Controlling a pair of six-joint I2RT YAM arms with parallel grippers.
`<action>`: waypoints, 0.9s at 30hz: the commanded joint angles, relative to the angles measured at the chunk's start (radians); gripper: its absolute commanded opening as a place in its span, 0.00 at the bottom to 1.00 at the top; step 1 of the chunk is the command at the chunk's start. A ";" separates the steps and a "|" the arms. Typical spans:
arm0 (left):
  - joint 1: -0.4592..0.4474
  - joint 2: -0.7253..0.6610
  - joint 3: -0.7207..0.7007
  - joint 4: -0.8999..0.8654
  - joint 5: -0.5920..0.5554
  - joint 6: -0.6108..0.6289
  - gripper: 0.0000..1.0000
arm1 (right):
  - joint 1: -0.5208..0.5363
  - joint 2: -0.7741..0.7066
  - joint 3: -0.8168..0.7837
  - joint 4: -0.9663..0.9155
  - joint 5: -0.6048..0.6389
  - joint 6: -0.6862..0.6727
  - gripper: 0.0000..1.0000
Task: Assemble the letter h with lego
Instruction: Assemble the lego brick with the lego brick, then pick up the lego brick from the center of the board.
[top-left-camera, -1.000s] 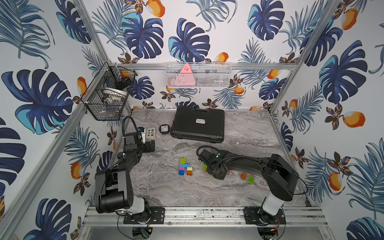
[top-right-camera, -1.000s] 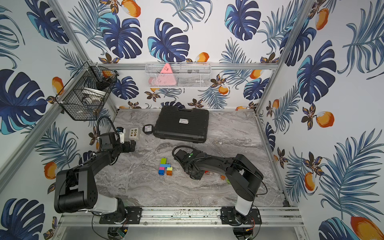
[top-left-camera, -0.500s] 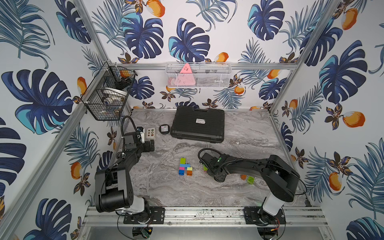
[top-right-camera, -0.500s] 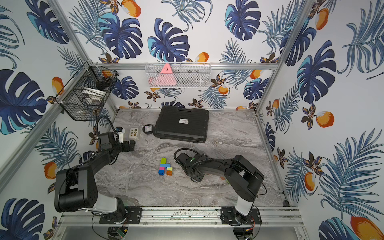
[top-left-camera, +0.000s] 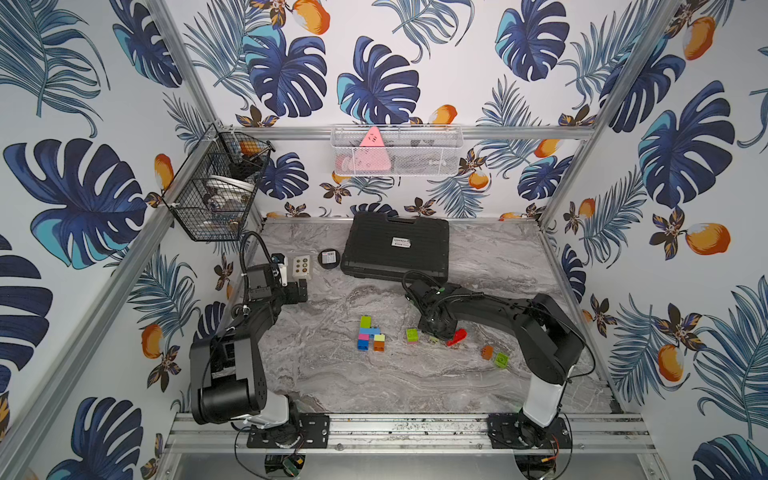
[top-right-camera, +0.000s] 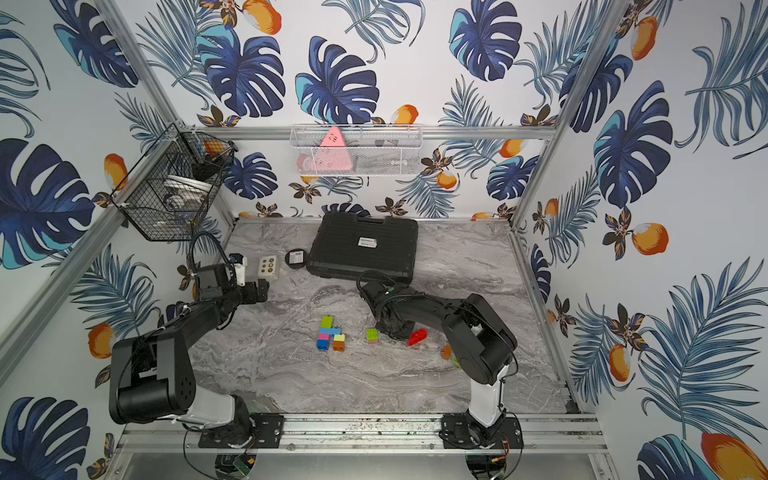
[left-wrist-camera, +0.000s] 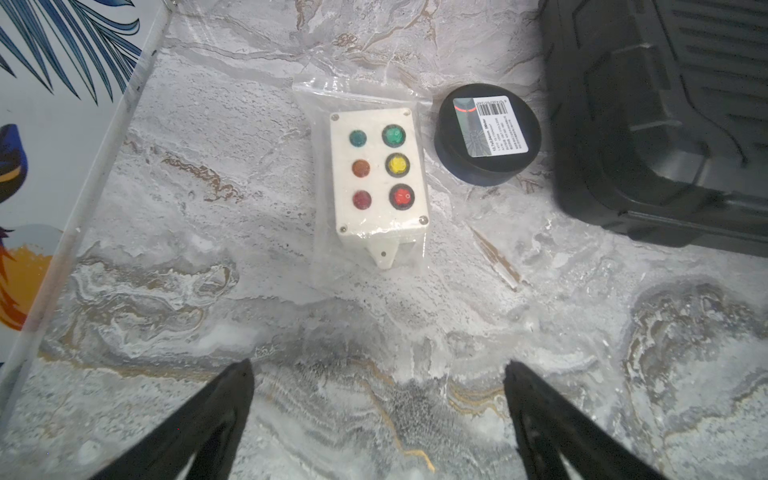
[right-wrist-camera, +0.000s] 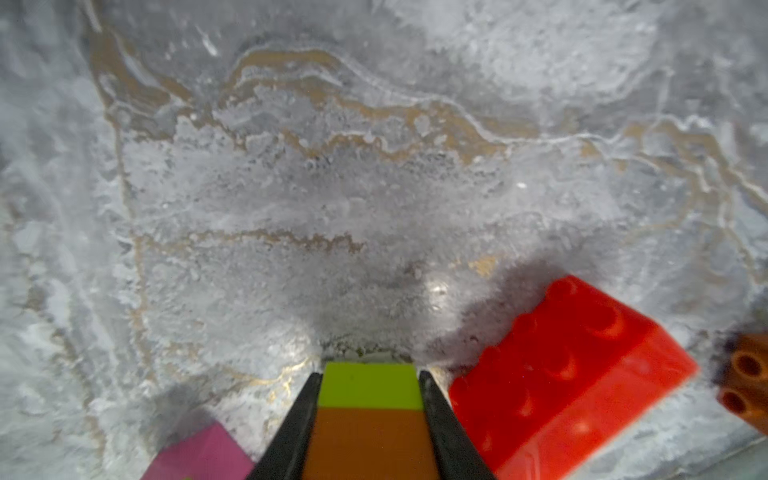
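Grey marble tabletop (top-left-camera: 332, 386), leaf-print walls. Both top views: the partial h build (top-left-camera: 368, 332) sits mid-table, a green-blue-pink-blue column with an orange-and-yellow leg touching its side. The right gripper (top-left-camera: 436, 331) is down at the surface, apart from the build on the right arm's side, between a loose green-pink brick (top-left-camera: 412, 335) and a red brick (top-left-camera: 456, 336). An orange brick (top-left-camera: 487, 352) and a lime brick (top-left-camera: 501, 360) lie farther out. The left gripper (top-left-camera: 297, 290) sits by the button box (top-left-camera: 301, 266), black puck (top-left-camera: 328, 257) and black case (top-left-camera: 395, 249), well apart from any lego. Left wrist: jaws spread wide with nothing between them, only box, puck and case corner ahead. Right wrist: jaws clamped on an orange-on-green stack (right-wrist-camera: 369, 399), pinched on its flat sides, colour seam square across. The red brick is just beside one finger and a pink brick (right-wrist-camera: 203, 453) is near the other; can't tell if the stack touches the table. Step, as I judge it: lift this stack and carry it to the build. To do it well, rise straight up first so the fingers don't drag either neighbour, and grip firmly so the two pieces don't split at the seam. Come in above the build, square the stack to the studs and press straight down. The build is unbraced, so a sideways shove could slide it; the left gripper could pin it.
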 joint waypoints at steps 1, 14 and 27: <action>0.004 0.003 0.008 0.015 0.015 -0.008 0.99 | -0.007 0.041 0.028 -0.026 -0.038 -0.102 0.27; 0.009 -0.004 0.003 0.019 0.032 -0.004 0.99 | -0.012 -0.185 0.026 -0.166 0.002 -0.083 0.60; 0.009 -0.001 0.005 0.016 0.038 -0.001 0.99 | -0.314 -0.691 -0.419 -0.163 -0.008 0.000 0.59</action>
